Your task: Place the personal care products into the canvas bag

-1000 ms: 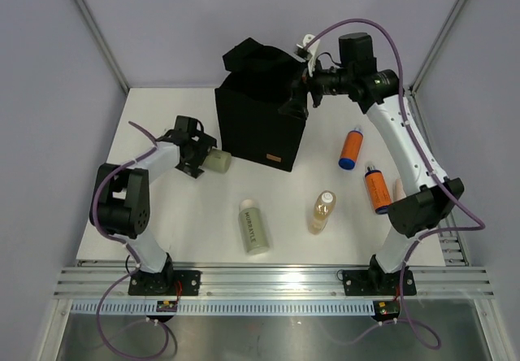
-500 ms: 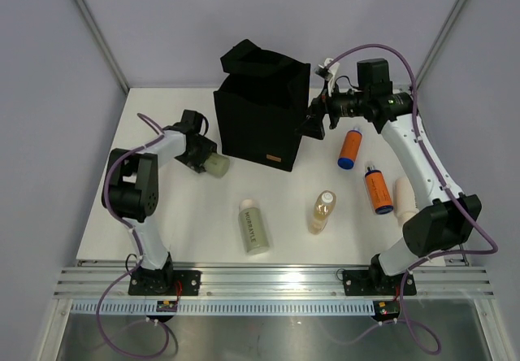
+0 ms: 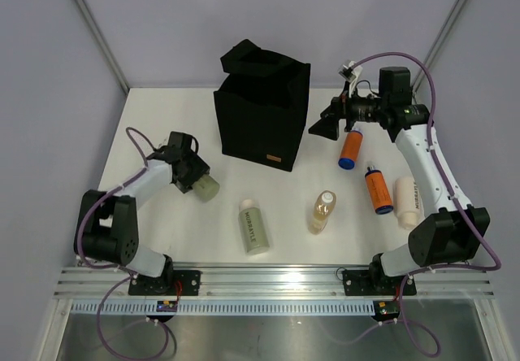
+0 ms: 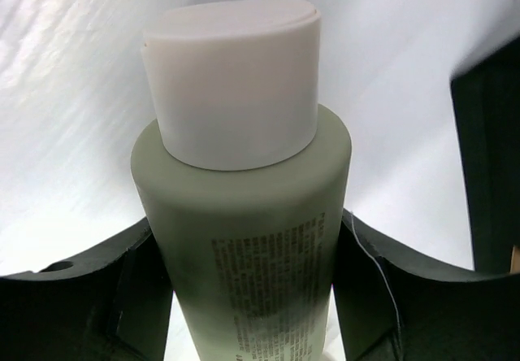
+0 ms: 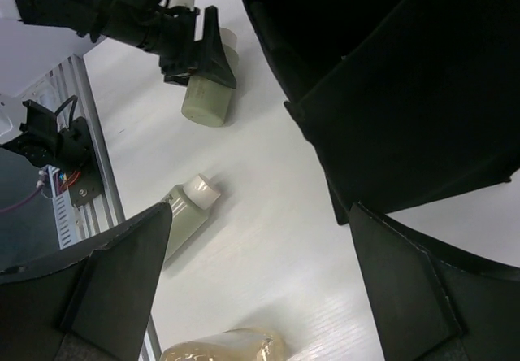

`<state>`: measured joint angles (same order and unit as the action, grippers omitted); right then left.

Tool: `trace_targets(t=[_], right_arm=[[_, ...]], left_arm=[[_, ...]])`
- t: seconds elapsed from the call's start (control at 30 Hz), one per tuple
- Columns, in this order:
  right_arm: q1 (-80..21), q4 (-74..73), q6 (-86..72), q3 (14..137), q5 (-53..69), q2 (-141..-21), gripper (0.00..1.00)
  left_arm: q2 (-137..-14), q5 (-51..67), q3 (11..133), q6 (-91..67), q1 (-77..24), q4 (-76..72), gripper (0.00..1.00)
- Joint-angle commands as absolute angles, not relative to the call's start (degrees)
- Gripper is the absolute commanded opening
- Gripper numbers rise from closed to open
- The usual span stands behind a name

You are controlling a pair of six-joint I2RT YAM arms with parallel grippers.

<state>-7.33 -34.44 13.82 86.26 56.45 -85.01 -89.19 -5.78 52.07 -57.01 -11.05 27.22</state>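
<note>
One smooth green bottle (image 4: 244,215), clamped in the left gripper (image 3: 195,180), may slip or snag the floppy rim of the bag (image 3: 260,121); the right gripper (image 3: 327,123) gapes empty.

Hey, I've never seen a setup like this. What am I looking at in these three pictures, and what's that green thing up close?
These are two robot arms bolted at the near edge of a white table. The wide picture comes from a fixed camera above and behind them. The other two come from a camera on each wrist, so the dark shapes at the bottom are that arm's own fingers. The left gripper is closed on an olive-green bottle with a white cap, which fills the left wrist view. The right gripper is open and empty, near the black canvas bag. Lying on the table: a second olive-green bottle, an amber bottle, an orange bottle, another orange bottle and a pale bottle.
</note>
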Motion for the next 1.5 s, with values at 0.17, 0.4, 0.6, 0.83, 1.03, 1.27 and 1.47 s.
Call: trace_targets(t=[0.17,0.4,0.6,0.83,1.03,1.27,1.47], right_arm=[[-3.69,-32.34,13.09,83.58,58.09,-81.21,0.99],[-2.20,-34.19,14.59,82.36,57.48,-79.63,0.99],[-1.85,-34.37,15.20,80.87,57.22,-78.49,0.99],[-1.23,-34.01,15.38,77.61,56.43,-76.29,1.00],[-0.62,-33.75,15.73,75.06,56.25,-74.53,0.99],[-0.70,-34.89,18.19,72.95,55.46,-73.13,0.99],[-0.62,-36.12,20.21,71.72,54.23,-72.42,0.99]], left_arm=[[-63.92,-6.94,47.28,-46.59,-16.69,8.01,0.00],[-59.94,-6.68,57.29,-38.51,-22.84,4.40,0.00],[-68.10,-3.87,76.50,-31.65,-25.84,3.51,0.00],[-83.57,-1.93,98.83,-29.45,-28.30,3.34,0.00],[-97.10,-4.48,111.52,-25.59,-29.44,1.95,0.00],[-111.35,-3.08,125.68,-20.13,-29.44,10.19,0.00],[-108.99,-1.49,114.63,-21.27,-29.79,8.27,0.10]])
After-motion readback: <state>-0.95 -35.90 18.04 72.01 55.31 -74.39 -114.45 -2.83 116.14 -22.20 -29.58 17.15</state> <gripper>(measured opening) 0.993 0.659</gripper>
